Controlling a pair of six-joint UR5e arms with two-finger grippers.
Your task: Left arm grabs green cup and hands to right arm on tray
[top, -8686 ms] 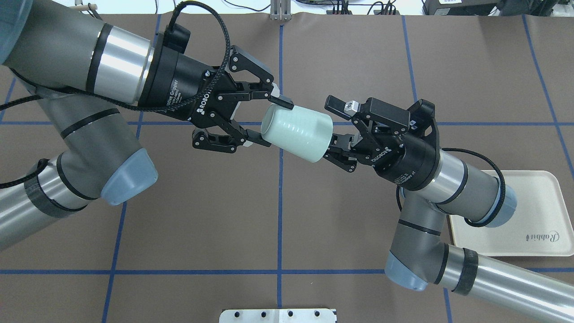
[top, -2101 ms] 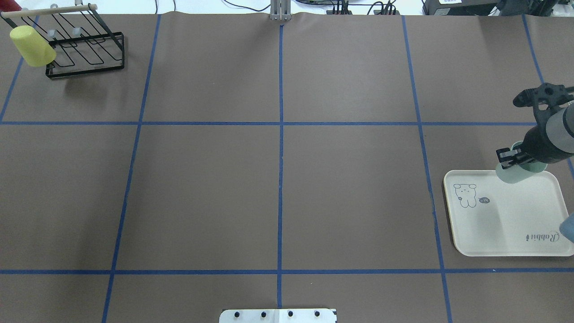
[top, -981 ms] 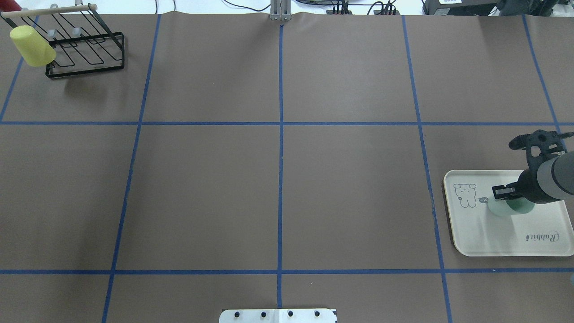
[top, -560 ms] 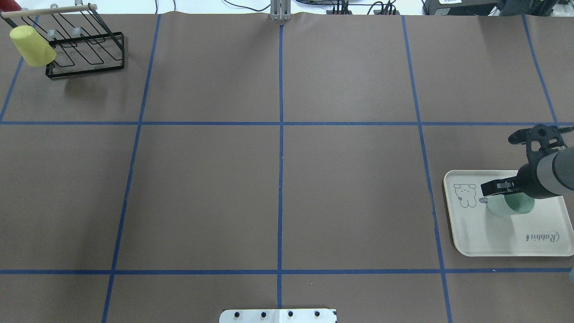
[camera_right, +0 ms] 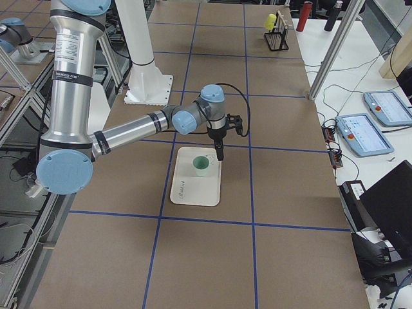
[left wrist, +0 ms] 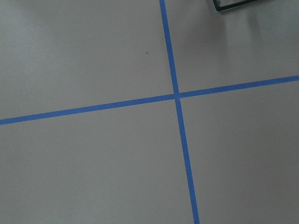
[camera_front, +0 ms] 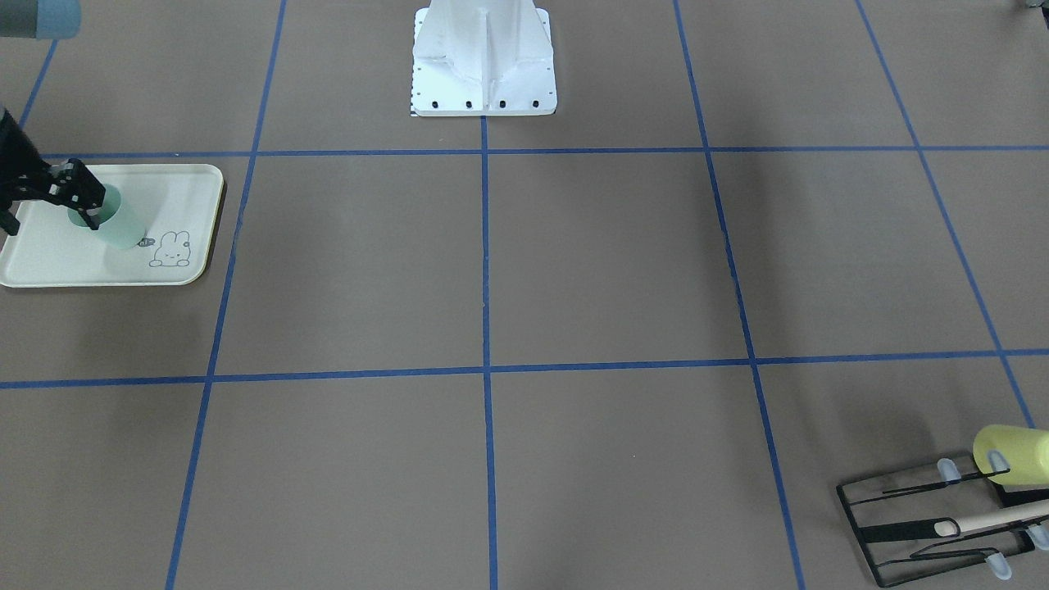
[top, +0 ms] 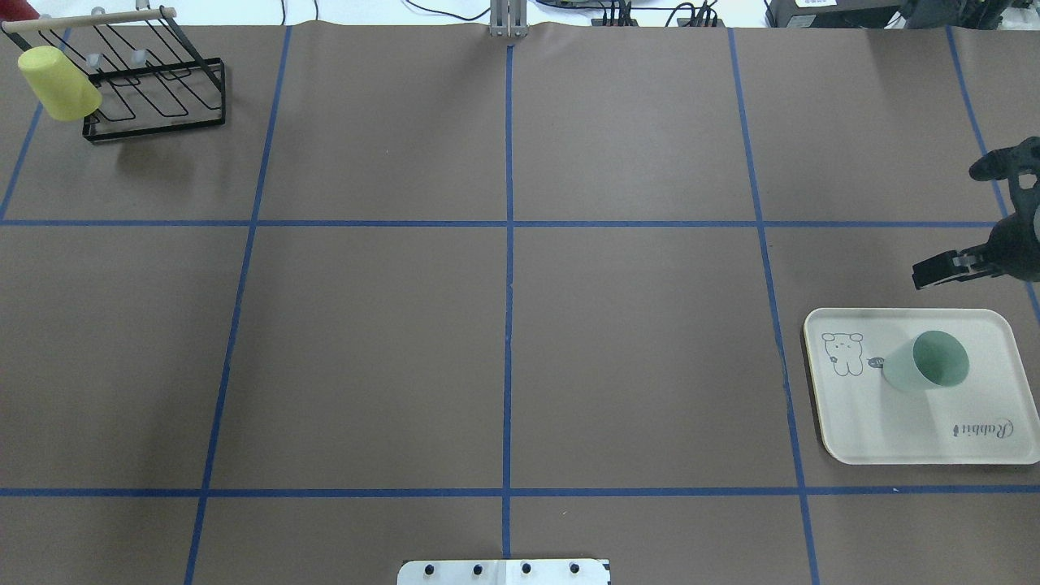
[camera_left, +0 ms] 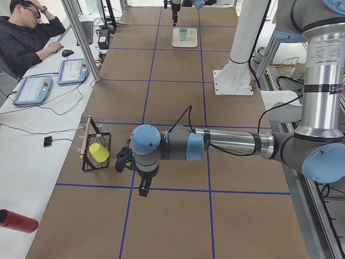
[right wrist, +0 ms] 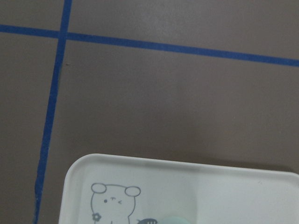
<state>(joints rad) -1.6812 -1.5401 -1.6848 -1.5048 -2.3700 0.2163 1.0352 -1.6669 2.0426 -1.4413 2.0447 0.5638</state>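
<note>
At the right edge of the overhead view, the right gripper point(top: 946, 226) has its fingers point(top: 942, 270) spread wide with nothing between them. It hangs just beyond the tray's far side, and the frame cuts off its wrist. Below it the green cup point(top: 926, 372) stands upright, mouth up, on the tray point(top: 894, 431), just beside the bunny drawing point(top: 843, 354).

From the front-facing camera one finger overlaps the cup's rim, though overhead I see them apart. My right wrist camera catches only the tray's corner and a sliver of cup.

The left gripper point(camera_left: 133, 174) shows only from the table's end, near the wire rack point(top: 154, 89) that holds the yellow cup point(top: 58, 71). Its fingers stand wide open. Its wrist camera gives me bare table point(left wrist: 93, 163) and a cropped rack corner.
</note>
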